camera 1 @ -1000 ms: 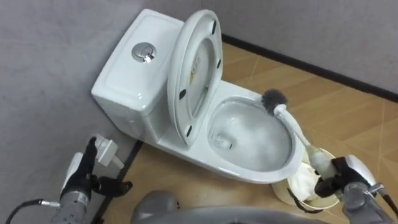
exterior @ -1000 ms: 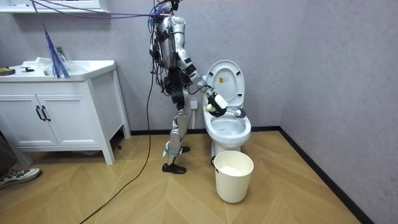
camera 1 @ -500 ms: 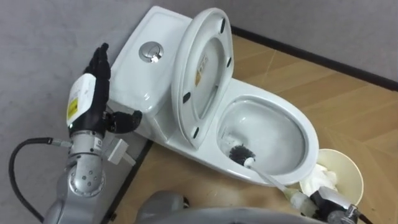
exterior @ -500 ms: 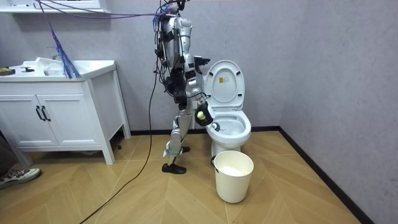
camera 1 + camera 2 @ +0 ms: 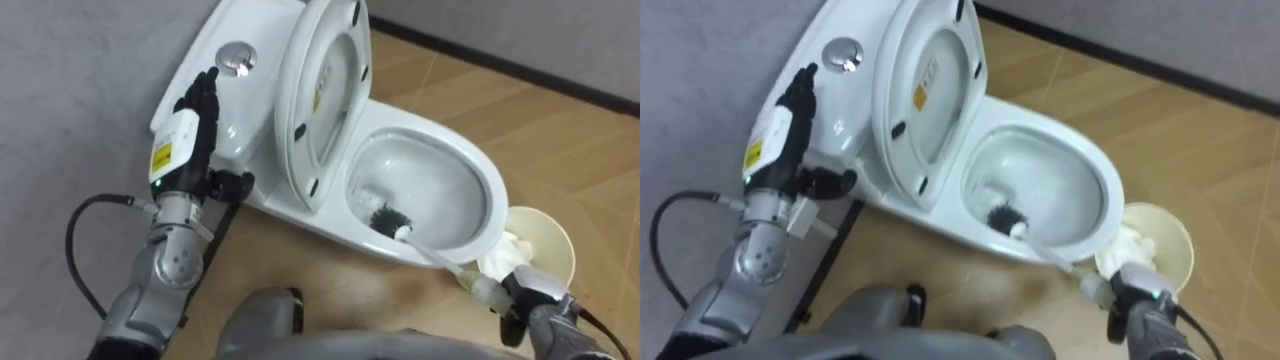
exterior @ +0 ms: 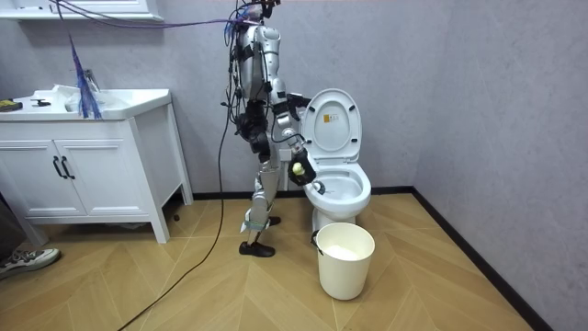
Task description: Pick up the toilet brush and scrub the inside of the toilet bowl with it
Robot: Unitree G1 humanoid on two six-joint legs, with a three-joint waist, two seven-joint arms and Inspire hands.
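The white toilet (image 5: 478, 176) stands against the grey wall with its lid (image 5: 322, 110) raised. A toilet brush reaches into the bowl, its dark head (image 5: 385, 217) low on the near side of the basin. Its white handle (image 5: 440, 260) slants down to the lower right, where my right hand (image 5: 530, 298) is shut on it. My left hand (image 5: 185, 140) is raised beside the tank (image 5: 255, 120), fingers straight and thumb spread, just short of the flush button (image 5: 237, 58). In the room view I stand upright at the toilet's (image 6: 338, 188) left side.
A cream bucket (image 5: 552, 245) with something white inside stands on the wooden floor by the bowl's front, close to my right hand. A white vanity cabinet (image 6: 87, 170) stands further along the wall at the room view's left.
A second ago the brush head rested on the far rim; it has dropped into the bowl. My left hand has risen from low down to beside the tank.
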